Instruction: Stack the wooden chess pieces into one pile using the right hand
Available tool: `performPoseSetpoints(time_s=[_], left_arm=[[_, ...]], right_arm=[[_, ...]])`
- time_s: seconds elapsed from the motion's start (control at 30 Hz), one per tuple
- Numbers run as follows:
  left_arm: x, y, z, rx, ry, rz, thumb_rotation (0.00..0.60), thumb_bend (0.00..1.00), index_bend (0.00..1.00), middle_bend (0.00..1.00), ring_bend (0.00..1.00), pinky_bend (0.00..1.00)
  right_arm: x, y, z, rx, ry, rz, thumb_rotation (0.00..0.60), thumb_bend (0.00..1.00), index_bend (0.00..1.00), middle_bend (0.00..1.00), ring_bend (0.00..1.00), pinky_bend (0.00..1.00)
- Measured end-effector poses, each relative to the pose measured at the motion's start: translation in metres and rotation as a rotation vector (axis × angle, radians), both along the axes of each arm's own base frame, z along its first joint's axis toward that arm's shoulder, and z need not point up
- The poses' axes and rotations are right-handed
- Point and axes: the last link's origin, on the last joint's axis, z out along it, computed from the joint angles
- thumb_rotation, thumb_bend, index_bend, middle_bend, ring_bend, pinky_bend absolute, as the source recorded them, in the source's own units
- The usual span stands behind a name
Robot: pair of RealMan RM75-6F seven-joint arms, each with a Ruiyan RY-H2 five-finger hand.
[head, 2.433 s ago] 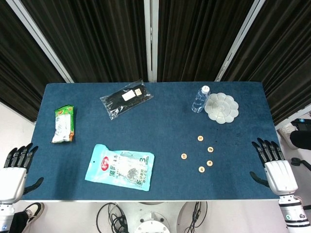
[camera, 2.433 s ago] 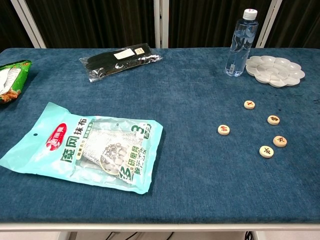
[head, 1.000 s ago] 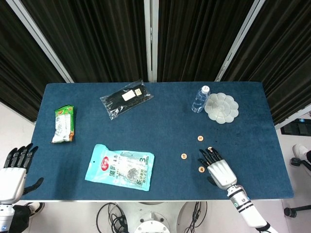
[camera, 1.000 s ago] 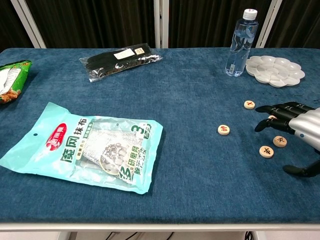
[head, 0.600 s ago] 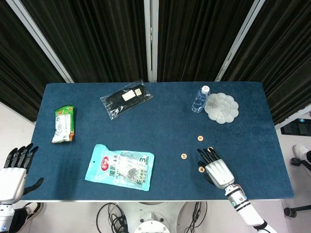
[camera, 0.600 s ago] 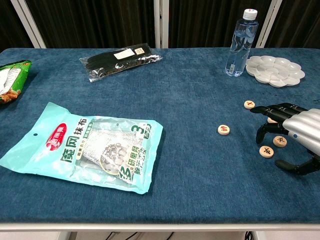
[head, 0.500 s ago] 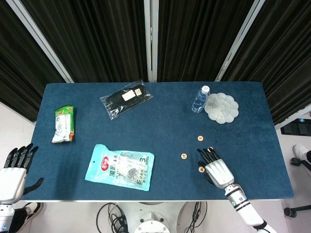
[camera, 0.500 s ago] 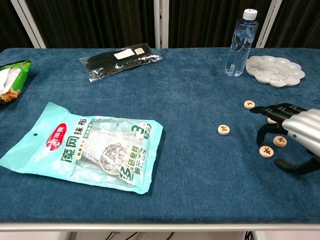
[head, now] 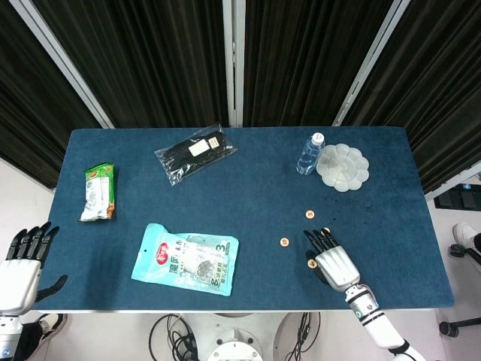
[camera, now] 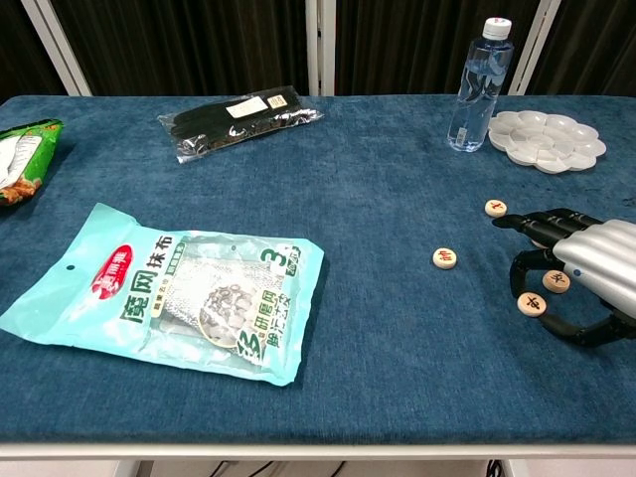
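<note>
Head view: the robot's right hand [head: 335,263] is down at the table, tilted, among the wooden chess pieces at the right-front of the blue tabletop [head: 248,188], fingers spread w/ nothing held. One piece [head: 310,214] lies further back, another [head: 284,241] sits to the left, a third [head: 310,262] shows just beside the thumb. The left hand [head: 21,271] waits off the tabletop's near-left corner, fingers apart and empty.

Chest view: dark fingers [camera: 537,221] arch among the pieces; the thumb [camera: 581,331] curls low near the front edge. Two pieces lie under the hand: one [camera: 532,303] between thumb and fingers, one [camera: 556,281] beneath the palm. A further piece [camera: 496,208] sits just beyond the fingertips, and one [camera: 445,257] lies apart to the left. Whether any finger touches a piece cannot be told. All pieces lie flat and separate, none stacked.

Elsewhere: a water bottle [camera: 478,84] stands upright at the far right, next to a white flower-shaped palette [camera: 547,140]. A black packet [camera: 238,119] lies at the far centre-left, a green snack bag [camera: 20,159] at the left edge, and a light-blue cloth pack [camera: 169,291] at the near left.
</note>
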Motion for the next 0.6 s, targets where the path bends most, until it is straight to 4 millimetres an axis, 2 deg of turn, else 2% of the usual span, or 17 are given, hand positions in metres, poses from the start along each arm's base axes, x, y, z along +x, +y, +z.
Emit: performPoseSetpoints(time_s=[0.33,0.6], left_arm=[[0.0,0.0,0.0,-0.001,0.0,-0.001,0.6,0.19,0.04,0.0,0.0,0.0],[0.001,0.0,-0.001,-0.004,0.003,-0.002,0.6,0.19,0.04,0.0,0.0,0.0]], right_arm=[[0.002,-0.003,0.015,-0.056,-0.044,0.005,0.6,0.33,0.5,0.0,0.0,0.0],[-0.009,-0.009,0.029,-0.098,-0.031,-0.038,0.6,0.33,0.5,0.0,0.0,0.0]])
